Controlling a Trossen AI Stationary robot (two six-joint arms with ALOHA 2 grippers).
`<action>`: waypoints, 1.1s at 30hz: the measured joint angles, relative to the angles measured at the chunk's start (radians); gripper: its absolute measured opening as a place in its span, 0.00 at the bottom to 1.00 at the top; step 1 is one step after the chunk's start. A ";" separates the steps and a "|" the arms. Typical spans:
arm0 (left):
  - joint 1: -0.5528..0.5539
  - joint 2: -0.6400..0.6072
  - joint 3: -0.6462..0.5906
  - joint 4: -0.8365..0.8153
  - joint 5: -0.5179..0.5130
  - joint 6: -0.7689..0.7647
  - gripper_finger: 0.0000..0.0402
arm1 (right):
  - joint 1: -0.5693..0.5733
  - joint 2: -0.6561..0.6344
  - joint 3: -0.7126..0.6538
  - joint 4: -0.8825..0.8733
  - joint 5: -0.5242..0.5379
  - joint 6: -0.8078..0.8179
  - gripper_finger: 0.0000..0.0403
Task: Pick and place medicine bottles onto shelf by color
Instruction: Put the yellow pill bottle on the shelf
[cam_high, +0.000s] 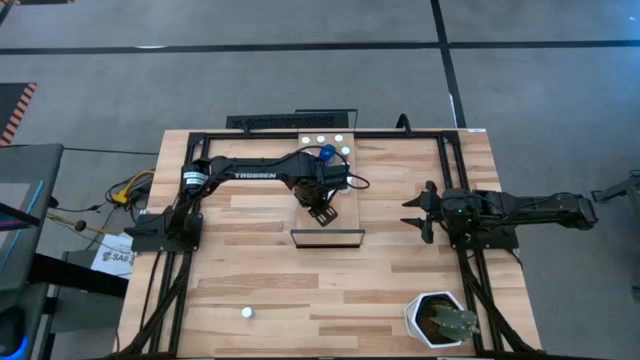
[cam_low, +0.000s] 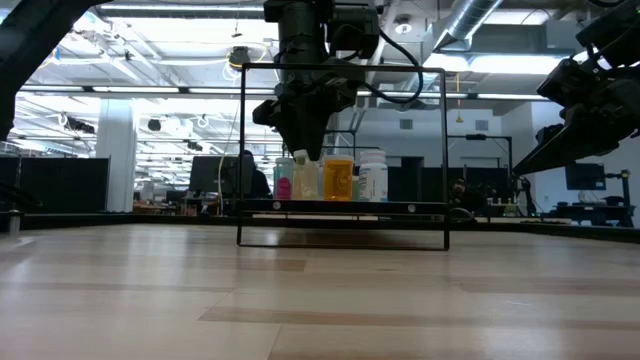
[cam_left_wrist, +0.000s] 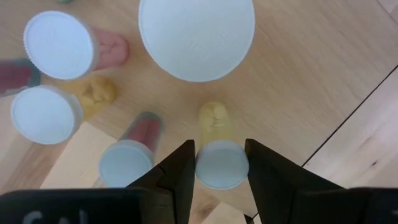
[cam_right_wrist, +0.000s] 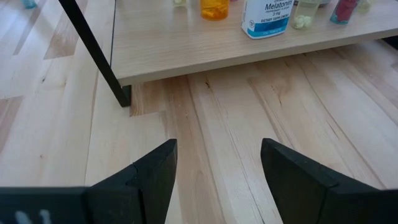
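The shelf (cam_high: 345, 205) is a light-wood board in a black frame at the table's middle. Several white-capped bottles stand on its far part: pink (cam_low: 283, 182), orange (cam_low: 338, 178), a bigger white one (cam_low: 372, 175), and a large white cap (cam_left_wrist: 196, 34). My left gripper (cam_left_wrist: 219, 144) hangs over the shelf (cam_high: 322, 210), pointing down, shut on a small yellowish bottle (cam_left_wrist: 214, 121). My right gripper (cam_right_wrist: 214, 168) (cam_high: 420, 212) is open and empty over the table, right of the shelf. One white-capped bottle (cam_high: 247, 312) stands alone near the table's front left. My left gripper pinches the yellowish bottle's white cap (cam_left_wrist: 222, 165) between its two fingers, one on each side. The fingers come from above, pointing down. The bottle is upright, and its bottom seems to stand on the shelf board among the other bottles.
A white hexagonal plant pot (cam_high: 440, 320) stands at the table's front right. The shelf's black frame (cam_low: 243, 150) rises around the board. Neighbouring bottles (cam_left_wrist: 127, 163) stand close beside the left fingers. Bare plank tabletop (cam_high: 260, 270) lies in front of the shelf.
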 joint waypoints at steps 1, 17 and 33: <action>0.001 0.000 0.000 -0.002 0.000 0.000 0.30 | 0.000 0.000 0.000 0.000 0.000 0.000 0.63; 0.011 0.000 0.000 -0.019 0.001 0.058 0.30 | 0.000 0.000 0.000 0.000 0.000 0.000 0.63; 0.013 0.000 -0.001 -0.019 0.002 0.056 0.30 | 0.000 0.000 0.000 0.000 0.000 0.000 0.63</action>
